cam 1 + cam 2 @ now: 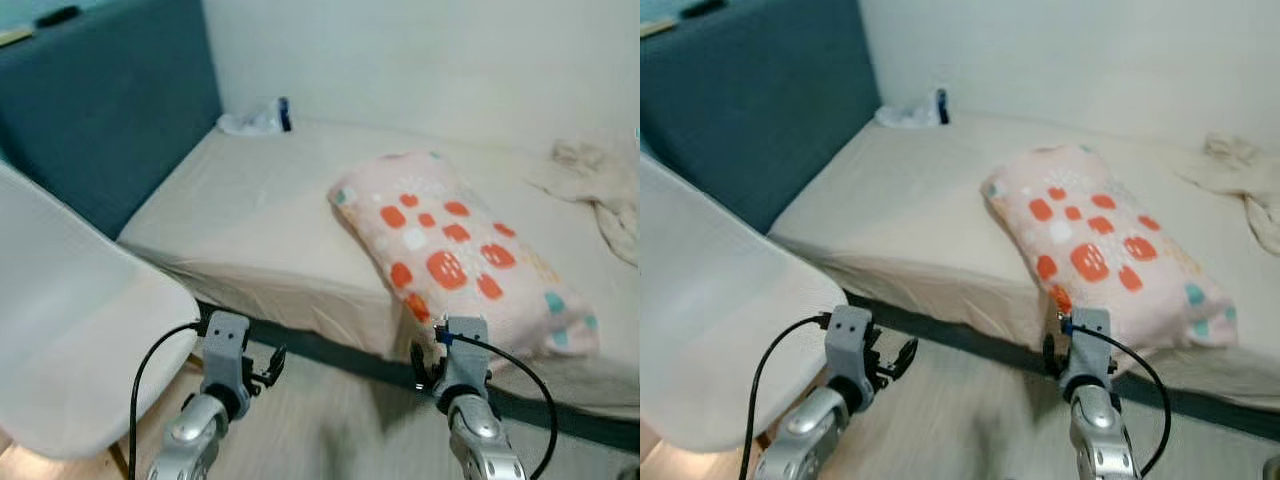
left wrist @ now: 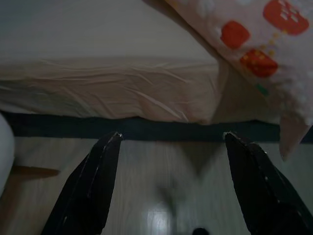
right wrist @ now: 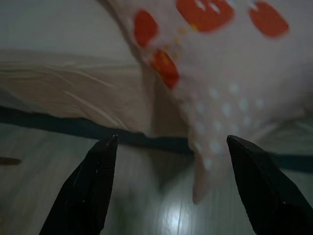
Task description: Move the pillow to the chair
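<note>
A pale pink pillow (image 1: 460,250) with orange and teal spots lies on the bed (image 1: 260,220), its near end hanging over the front edge. A white chair (image 1: 80,350) stands at my left beside the bed. My left gripper (image 2: 171,139) is open, held above the floor in front of the bed edge, with nothing between its fingers. Just in front of the pillow's overhanging corner (image 3: 205,166), my right gripper (image 3: 171,139) is open and apart from it. Both arms rise from the bottom of the left eye view, left arm (image 1: 222,375) and right arm (image 1: 460,380).
A teal headboard (image 1: 100,110) runs along the left. A crumpled beige cloth (image 1: 600,190) lies at the bed's far right. A small plastic-wrapped item (image 1: 255,120) sits in the far corner by the white wall. Pale wooden floor (image 1: 340,430) lies under the arms.
</note>
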Motion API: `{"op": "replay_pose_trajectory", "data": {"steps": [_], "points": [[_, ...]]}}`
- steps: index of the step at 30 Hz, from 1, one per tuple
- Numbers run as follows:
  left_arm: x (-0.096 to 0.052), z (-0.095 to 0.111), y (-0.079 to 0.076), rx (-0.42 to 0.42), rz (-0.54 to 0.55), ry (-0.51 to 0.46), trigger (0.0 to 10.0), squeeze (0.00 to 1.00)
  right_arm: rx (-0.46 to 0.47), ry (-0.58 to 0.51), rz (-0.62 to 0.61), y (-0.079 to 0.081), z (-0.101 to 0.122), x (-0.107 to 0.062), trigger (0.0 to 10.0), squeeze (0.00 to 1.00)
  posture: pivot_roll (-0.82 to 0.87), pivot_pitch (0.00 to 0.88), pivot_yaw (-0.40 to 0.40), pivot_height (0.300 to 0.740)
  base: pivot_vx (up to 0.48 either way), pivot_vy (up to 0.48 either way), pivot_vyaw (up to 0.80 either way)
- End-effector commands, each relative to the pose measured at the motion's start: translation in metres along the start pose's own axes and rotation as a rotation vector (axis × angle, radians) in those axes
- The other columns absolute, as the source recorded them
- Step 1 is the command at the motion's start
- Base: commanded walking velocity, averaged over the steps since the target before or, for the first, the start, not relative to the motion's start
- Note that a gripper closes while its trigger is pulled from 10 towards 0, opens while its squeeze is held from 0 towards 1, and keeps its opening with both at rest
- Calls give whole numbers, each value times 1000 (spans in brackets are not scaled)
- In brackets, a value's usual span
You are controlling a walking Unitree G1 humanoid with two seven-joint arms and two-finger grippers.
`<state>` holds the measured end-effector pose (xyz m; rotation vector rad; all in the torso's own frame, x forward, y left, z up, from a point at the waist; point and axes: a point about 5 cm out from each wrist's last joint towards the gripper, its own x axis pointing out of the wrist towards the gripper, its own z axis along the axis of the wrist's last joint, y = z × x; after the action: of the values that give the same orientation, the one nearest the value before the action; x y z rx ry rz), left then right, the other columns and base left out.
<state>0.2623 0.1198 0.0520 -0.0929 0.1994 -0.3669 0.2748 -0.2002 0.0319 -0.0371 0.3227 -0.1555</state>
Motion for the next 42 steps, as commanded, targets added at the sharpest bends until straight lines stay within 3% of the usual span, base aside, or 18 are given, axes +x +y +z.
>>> {"op": "replay_pose_trajectory", "data": {"steps": [1, 13, 37, 42], "points": [[0, -3, -1, -2, -7, 9, 10000, 0, -9, 8, -18, -4, -3, -1, 10000, 0, -34, 117, 44, 740, 0, 0, -750], [0, -3, -3, 1, -16, 4, 10000, 0, -14, -1, -29, -5, -2, -1, 10000, 0, -36, 117, 43, 740, 0, 0, -746], [1, -2, -3, 27, -17, 0, 10000, 0, -18, -33, -27, -5, 2, -1, 10000, 0, -38, 127, 45, 740, 0, 0, 0], [0, -4, -2, 34, 7, 18, 10000, 0, -18, -34, -28, -4, 2, -1, 10000, 0, -38, 128, 45, 740, 0, -480, 0]]}}
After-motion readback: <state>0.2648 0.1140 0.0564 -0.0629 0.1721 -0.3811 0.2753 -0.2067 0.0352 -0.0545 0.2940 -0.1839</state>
